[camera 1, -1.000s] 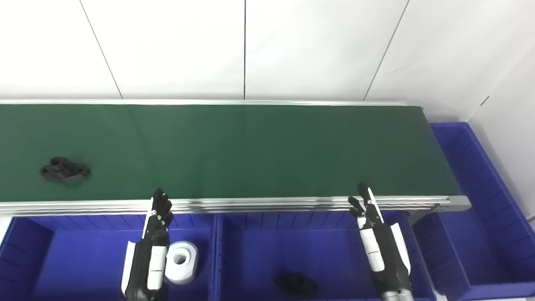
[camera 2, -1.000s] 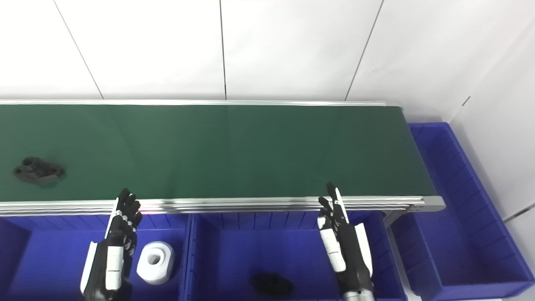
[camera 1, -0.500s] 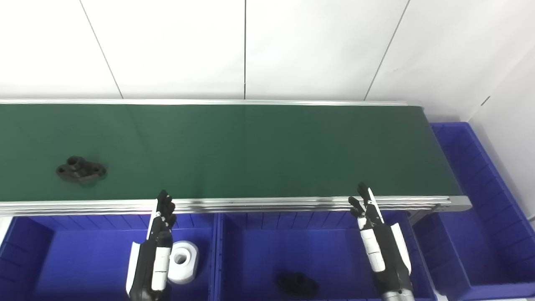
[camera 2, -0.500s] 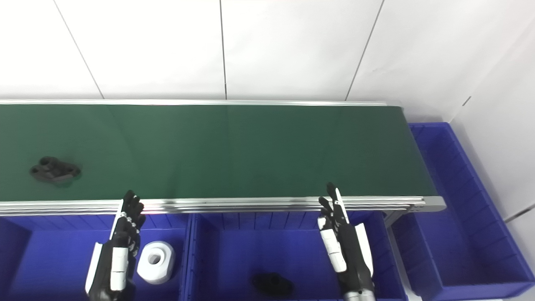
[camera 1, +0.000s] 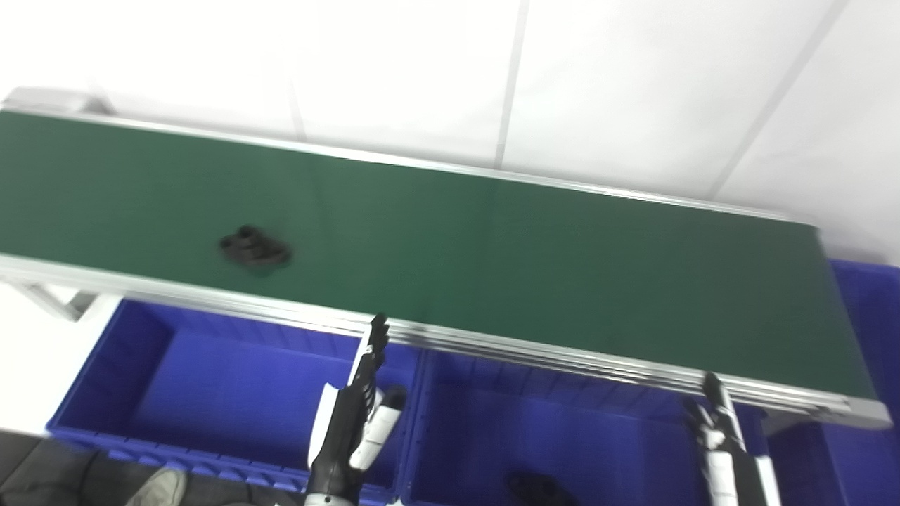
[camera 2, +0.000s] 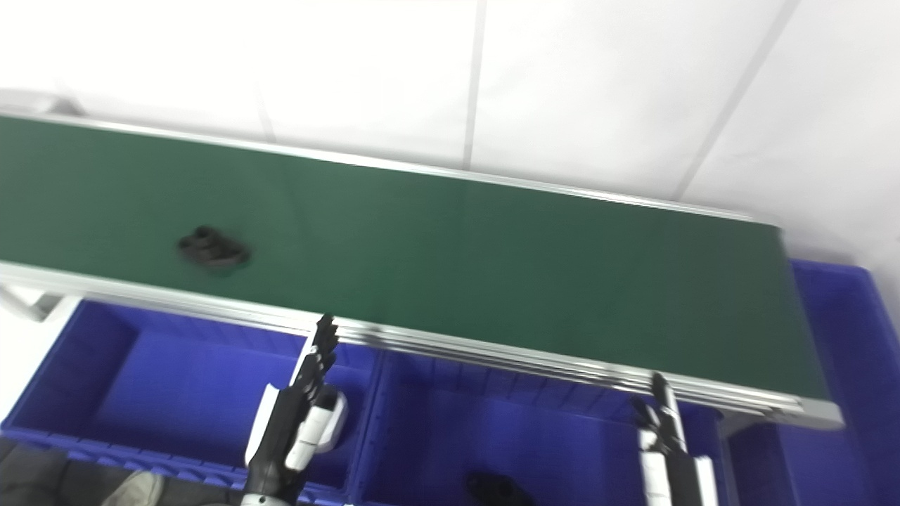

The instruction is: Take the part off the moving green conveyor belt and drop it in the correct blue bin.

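green belt (camera 1: 492, 260) | black part (camera 1: 254, 249) on it | left hand (camera 1: 355, 422) spread, empty | right hand (camera 1: 724, 450) spread, empty

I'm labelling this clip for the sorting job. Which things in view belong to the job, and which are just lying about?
Part of the job:
black part on the green belt
left blue bin, middle blue bin
left hand, right hand, both open

Just lying about:
black part already in the middle bin
white ring, mostly hidden behind the left hand
shoe on the floor
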### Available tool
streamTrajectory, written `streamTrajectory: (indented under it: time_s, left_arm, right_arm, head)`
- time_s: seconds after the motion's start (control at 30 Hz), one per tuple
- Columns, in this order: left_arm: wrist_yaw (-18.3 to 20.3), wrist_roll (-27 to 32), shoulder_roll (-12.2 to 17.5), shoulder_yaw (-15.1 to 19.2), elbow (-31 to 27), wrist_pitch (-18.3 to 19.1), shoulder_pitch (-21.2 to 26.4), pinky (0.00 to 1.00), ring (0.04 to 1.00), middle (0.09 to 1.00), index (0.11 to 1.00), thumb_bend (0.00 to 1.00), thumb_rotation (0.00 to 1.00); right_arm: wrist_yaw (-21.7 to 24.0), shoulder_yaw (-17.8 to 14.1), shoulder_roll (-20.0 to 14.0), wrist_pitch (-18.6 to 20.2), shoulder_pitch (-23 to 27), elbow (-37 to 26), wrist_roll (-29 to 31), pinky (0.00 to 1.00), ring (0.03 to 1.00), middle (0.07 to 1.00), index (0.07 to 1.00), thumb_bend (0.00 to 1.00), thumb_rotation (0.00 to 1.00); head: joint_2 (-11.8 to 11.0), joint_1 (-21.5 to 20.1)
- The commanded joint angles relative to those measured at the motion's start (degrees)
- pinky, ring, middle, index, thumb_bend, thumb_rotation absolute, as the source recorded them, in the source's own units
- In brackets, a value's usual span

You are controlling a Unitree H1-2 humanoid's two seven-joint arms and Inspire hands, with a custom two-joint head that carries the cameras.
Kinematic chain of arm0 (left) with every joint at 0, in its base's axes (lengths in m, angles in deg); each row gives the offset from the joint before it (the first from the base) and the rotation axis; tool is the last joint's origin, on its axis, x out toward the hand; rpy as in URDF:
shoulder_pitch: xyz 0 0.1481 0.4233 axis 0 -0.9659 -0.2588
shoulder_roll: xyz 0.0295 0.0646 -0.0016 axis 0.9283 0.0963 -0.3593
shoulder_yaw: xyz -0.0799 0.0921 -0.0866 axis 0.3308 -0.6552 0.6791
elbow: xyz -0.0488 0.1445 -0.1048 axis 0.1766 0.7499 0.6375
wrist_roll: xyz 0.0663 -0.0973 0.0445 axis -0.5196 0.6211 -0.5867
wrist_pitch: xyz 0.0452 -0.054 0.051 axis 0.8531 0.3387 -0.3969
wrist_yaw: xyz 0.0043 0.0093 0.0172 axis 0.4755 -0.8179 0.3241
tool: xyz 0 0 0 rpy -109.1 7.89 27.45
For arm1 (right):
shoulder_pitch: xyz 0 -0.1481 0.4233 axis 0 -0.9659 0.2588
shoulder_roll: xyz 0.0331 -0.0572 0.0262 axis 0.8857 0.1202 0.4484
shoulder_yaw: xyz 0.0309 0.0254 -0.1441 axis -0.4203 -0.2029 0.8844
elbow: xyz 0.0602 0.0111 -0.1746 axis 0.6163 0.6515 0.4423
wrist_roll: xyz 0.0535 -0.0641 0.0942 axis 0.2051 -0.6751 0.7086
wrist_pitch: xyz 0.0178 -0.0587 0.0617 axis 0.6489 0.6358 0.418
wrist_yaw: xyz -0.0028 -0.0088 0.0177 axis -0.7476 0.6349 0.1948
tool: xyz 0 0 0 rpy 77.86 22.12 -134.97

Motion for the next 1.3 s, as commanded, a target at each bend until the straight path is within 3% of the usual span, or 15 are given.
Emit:
streamTrajectory:
  time_s: [0.0,0.17,0.4,0.5,0.9,1.1,1.13,1.27]
  left_arm:
    - [-2.64,-3.26,-2.52,-1.09,0.42,-2.68,0.4,0.92,0.932,1.0,1.0,0.7,0.91]
    - [-4.33,-3.76,-2.69,-1.85,3.15,-5.31,1.41,0.88,0.911,1.0,1.0,0.65,0.84]
    - [-4.6,-2.96,-2.67,-1.9,4.36,-6.54,1.68,0.87,0.909,1.0,1.0,0.64,0.82]
    - [-5.09,-3.82,-2.76,-1.66,4.6,-6.02,1.67,0.88,0.908,1.0,1.0,0.66,0.84]
    - [-4.49,-1.73,-1.41,-1.45,4.35,-6.29,1.73,0.89,0.914,1.0,1.0,0.69,0.83]
    - [-3.79,-0.94,-1.07,-1.74,3.0,-4.95,1.31,0.94,0.932,1.0,1.0,0.69,0.85]
    - [-3.7,-0.74,-0.96,-1.8,2.87,-4.92,1.33,0.94,0.933,1.0,1.0,0.69,0.85]
    - [-3.17,-0.14,-0.25,-1.86,2.02,-4.25,1.34,0.95,0.945,1.0,1.0,0.68,0.88]
  right_arm:
    - [0.84,-0.86,-0.74,-4.76,0.78,0.25,1.34,1.0,0.988,1.0,1.0,0.64,1.0]
    - [1.52,-1.82,-1.33,-6.17,1.42,2.85,2.79,1.0,0.999,1.0,1.0,0.47,1.0]
    - [2.22,-2.07,-1.03,-9.3,1.94,5.54,3.54,1.0,1.0,1.0,1.0,0.34,1.0]
    - [2.65,-1.96,-0.96,-8.94,1.81,5.58,3.88,1.0,1.0,1.0,1.0,0.3,1.0]
    - [1.4,-1.75,0.36,-9.23,1.39,4.83,0.99,1.0,0.993,1.0,1.0,0.28,1.0]
    - [2.03,-1.23,-0.12,-9.25,1.35,3.84,-0.48,1.0,0.993,1.0,1.0,0.39,1.0]
    - [1.37,-1.21,-0.13,-10.26,1.4,3.69,-2.52,1.0,0.989,1.0,1.0,0.41,0.97]
    - [-2.89,-1.23,-0.01,-14.04,1.88,2.43,-13.84,0.89,0.891,0.944,0.973,0.53,0.68]
  head:
    - [0.05,-0.01]
    - [-2.25,1.43]
    - [-4.77,0.45]
    - [-5.47,0.07]
    - [-4.33,-4.35]
    - [-3.24,-5.45]
    - [-2.97,-5.77]
    - [-2.02,-7.51]
